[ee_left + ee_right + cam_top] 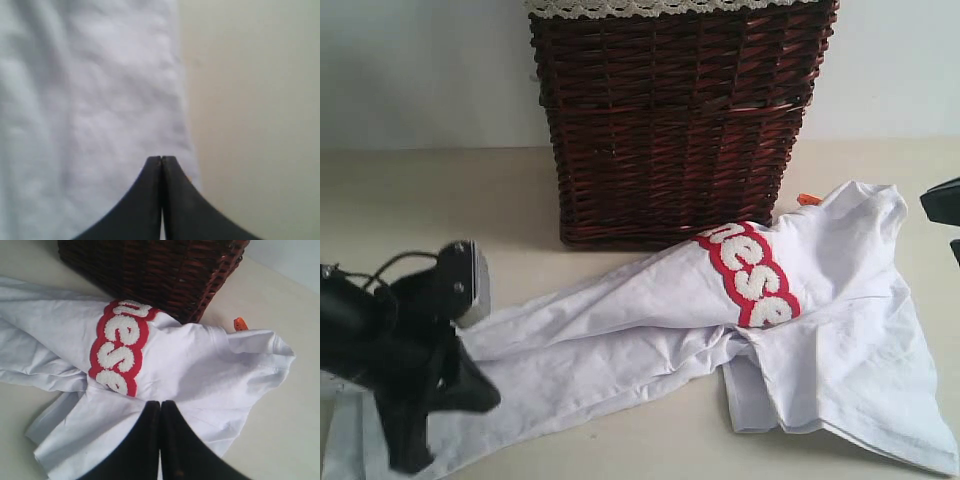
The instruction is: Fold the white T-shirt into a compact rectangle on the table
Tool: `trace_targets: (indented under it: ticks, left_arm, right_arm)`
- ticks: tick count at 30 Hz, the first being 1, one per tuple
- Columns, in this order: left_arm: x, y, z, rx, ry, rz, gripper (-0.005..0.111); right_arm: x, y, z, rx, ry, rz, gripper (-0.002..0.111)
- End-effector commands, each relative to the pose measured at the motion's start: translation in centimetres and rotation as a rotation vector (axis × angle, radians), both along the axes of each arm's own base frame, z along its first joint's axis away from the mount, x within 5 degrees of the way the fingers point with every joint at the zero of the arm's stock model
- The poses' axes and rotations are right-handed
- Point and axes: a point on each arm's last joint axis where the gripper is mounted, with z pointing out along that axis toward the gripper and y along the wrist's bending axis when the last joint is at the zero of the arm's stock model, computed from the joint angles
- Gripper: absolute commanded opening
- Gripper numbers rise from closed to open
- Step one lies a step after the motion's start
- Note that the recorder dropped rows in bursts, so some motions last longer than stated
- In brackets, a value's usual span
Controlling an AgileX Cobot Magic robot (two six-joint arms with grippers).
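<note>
The white T-shirt (800, 300) lies bunched on the table (400, 190), not yet flat. In the exterior view its long axis runs on a slant from the lower left corner up to the middle right. The chest, with the red-edged letters (750, 275), sits right of centre, just in front of the dark wicker basket (670, 120). The orange neck tag (808, 198) peeks out at the upper right end, so the collar seems to lie that way and the hem toward the lower left.

The left gripper (161, 162) has its jaws pressed together. Its wrist view shows white cloth beneath the tips and bare table beside them, so it stands right at the shirt's edge, at the lower-left end. No cloth shows between the jaws, though whether a fold is pinched underneath I cannot tell.

The right gripper (160, 405) is likewise closed with nothing in it. It sits over the body of the shirt, below the letters in its own view, and only a dark sliver of it shows at the right edge of the exterior view.

Each arm is nearer its own end of the long axis — left to the hem, right to the collar. Spreading the shirt would likely mean drawing those two ends apart along that slant.
</note>
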Motion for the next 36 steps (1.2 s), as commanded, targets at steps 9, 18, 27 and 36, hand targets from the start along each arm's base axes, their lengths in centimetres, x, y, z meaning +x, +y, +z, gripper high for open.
trace_targets:
  ticks: [9, 18, 27, 36]
  left_arm:
    - [0.7, 0.2, -3.9, 0.106, 0.007, -0.138, 0.0]
    - [-1.3, 0.0, -4.4, 0.072, 0.245, -0.214, 0.0]
    - [-3.8, 0.6, -5.0, 0.066, 0.396, -0.185, 0.0]
    - [-2.0, 0.2, -1.7, 0.03, 0.236, -0.028, 0.0]
  right_arm:
    - [0.1, 0.1, 0.2, 0.025, -0.015, 0.006, 0.0]
    - [-0.1, 0.2, 0.4, 0.036, -0.025, 0.004, 0.0]
    - [-0.8, 0.4, 1.4, 0.074, -0.071, -0.004, 0.0]
    - [-0.8, 0.4, 1.4, 0.073, -0.072, -0.005, 0.0]
